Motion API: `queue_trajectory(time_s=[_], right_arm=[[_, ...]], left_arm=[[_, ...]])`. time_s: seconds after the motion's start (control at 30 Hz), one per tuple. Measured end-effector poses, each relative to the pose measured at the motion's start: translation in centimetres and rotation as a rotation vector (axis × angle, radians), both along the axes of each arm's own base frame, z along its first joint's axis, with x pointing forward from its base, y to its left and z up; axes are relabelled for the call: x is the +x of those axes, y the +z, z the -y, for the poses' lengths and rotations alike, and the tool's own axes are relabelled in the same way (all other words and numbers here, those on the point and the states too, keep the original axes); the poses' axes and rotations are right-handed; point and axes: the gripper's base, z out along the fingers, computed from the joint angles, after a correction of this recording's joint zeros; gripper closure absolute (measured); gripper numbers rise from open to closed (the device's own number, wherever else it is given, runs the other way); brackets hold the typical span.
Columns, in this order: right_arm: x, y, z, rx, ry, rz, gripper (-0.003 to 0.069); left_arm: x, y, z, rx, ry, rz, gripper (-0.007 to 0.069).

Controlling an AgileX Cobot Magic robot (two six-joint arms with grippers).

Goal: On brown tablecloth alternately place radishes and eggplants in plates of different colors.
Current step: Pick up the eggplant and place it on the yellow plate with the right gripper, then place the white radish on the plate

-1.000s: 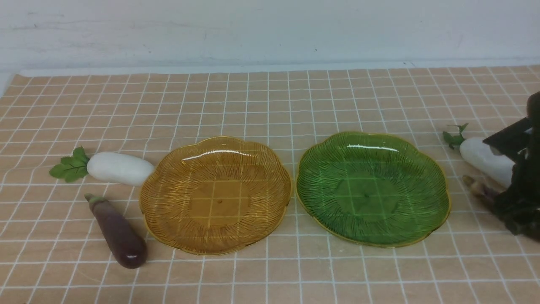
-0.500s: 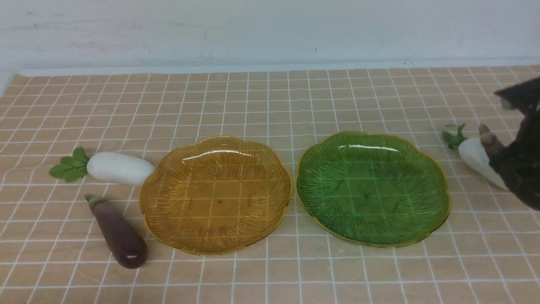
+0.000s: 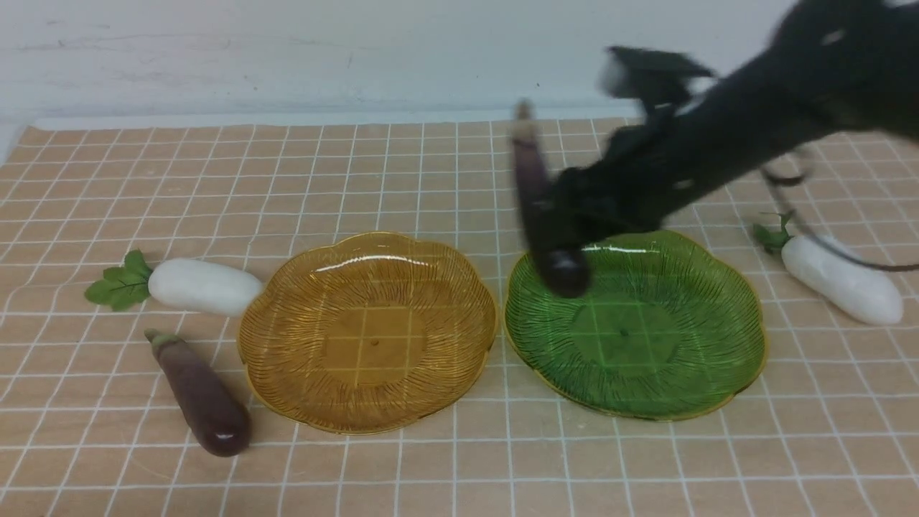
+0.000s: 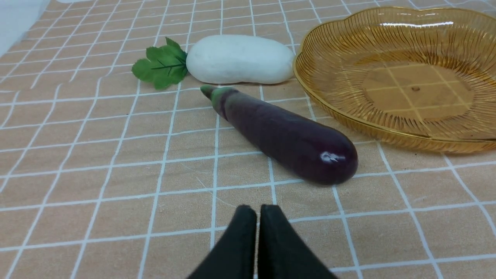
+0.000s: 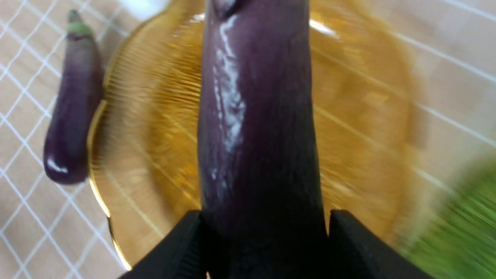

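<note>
My right gripper (image 3: 567,208) is shut on a dark purple eggplant (image 3: 540,201) and holds it in the air over the left rim of the green plate (image 3: 689,388); the eggplant (image 5: 255,116) fills the right wrist view between the fingers (image 5: 174,252). The amber plate (image 3: 287,373) stands empty left of the green one. A second eggplant (image 3: 201,395) and a white radish (image 3: 204,286) lie left of the amber plate. Another radish (image 3: 843,283) lies right of the green plate. My left gripper (image 4: 257,217) is shut and empty, near the eggplant (image 4: 286,137) on the brown tablecloth (image 3: 459,467).
A pale wall (image 3: 287,50) rises behind the cloth's far edge. A black cable (image 3: 826,240) hangs from the right arm over the right radish. The amber plate (image 4: 395,124) and left radish (image 4: 240,58) also show in the left wrist view.
My right gripper has lifted the eggplant from beside the right radish and swung it fast to the left, over the green plate. The left side has not moved.
</note>
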Motion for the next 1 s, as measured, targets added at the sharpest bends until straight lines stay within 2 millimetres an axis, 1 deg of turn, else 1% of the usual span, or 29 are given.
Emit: queue_trajectory(time_s=[0.07, 0.13, 0.2, 0.3, 0.37, 0.47, 0.53, 0.57, 0.63, 0.67, 0.7, 0.73, 0.77, 0.83, 0.9, 0.93, 1.0], right_arm=[[0.3, -1.5, -2.3, -0.008, 0.034, 0.01, 0.0291], [0.8, -2.9, -3.6, -0.024, 0.054, 0.007, 0.0256], [1.4, -3.9, -4.1, -0.044, 0.063, 0.007, 0.0172], [1.7, -4.0, -4.1, -0.072, 0.077, 0.013, 0.0074], [1.8, -3.0, -4.0, -0.106, 0.109, 0.012, 0.0029], [2.1, -1.0, -3.3, -0.173, 0.145, -0.005, 0.0034], [2.5, 1.3, -2.3, -0.245, 0.156, -0.011, 0.0085], [3.1, 3.2, -1.6, -0.281, 0.131, 0.034, 0.0143], [4.2, 6.0, 0.6, -0.359, 0.038, 0.141, 0.0295], [4.5, 7.0, 1.7, -0.387, -0.005, 0.175, 0.0369], [5.0, 8.1, 3.6, -0.422, -0.067, 0.204, 0.0481], [5.3, 8.9, 5.4, -0.443, -0.121, 0.217, 0.0566], [5.4, 9.5, 7.4, -0.46, -0.17, 0.213, 0.0617], [5.6, 9.7, 10.9, -0.49, -0.238, 0.185, 0.0655], [5.9, 9.1, 15.4, -0.522, -0.328, 0.129, 0.0669], [6.2, 8.5, 17.7, -0.536, -0.378, 0.091, 0.067], [6.6, 6.9, 21.7, -0.558, -0.464, 0.013, 0.0659]], left_arm=[[0.0, 0.0, 0.0, 0.0, 0.0, 0.0, 0.0627], [0.0, 0.0, 0.0, 0.0, 0.0, 0.0, 0.0627], [0.0, 0.0, 0.0, 0.0, 0.0, 0.0, 0.0627], [0.0, 0.0, 0.0, 0.0, 0.0, 0.0, 0.0627], [0.0, 0.0, 0.0, 0.0, 0.0, 0.0, 0.0627], [0.0, 0.0, 0.0, 0.0, 0.0, 0.0, 0.0627], [0.0, 0.0, 0.0, 0.0, 0.0, 0.0, 0.0627], [0.0, 0.0, 0.0, 0.0, 0.0, 0.0, 0.0627], [0.0, 0.0, 0.0, 0.0, 0.0, 0.0, 0.0627], [0.0, 0.0, 0.0, 0.0, 0.0, 0.0, 0.0627], [0.0, 0.0, 0.0, 0.0, 0.0, 0.0, 0.0627], [0.0, 0.0, 0.0, 0.0, 0.0, 0.0, 0.0627], [0.0, 0.0, 0.0, 0.0, 0.0, 0.0, 0.0627], [0.0, 0.0, 0.0, 0.0, 0.0, 0.0, 0.0627], [0.0, 0.0, 0.0, 0.0, 0.0, 0.0, 0.0627], [0.0, 0.0, 0.0, 0.0, 0.0, 0.0, 0.0627], [0.0, 0.0, 0.0, 0.0, 0.0, 0.0, 0.0627]])
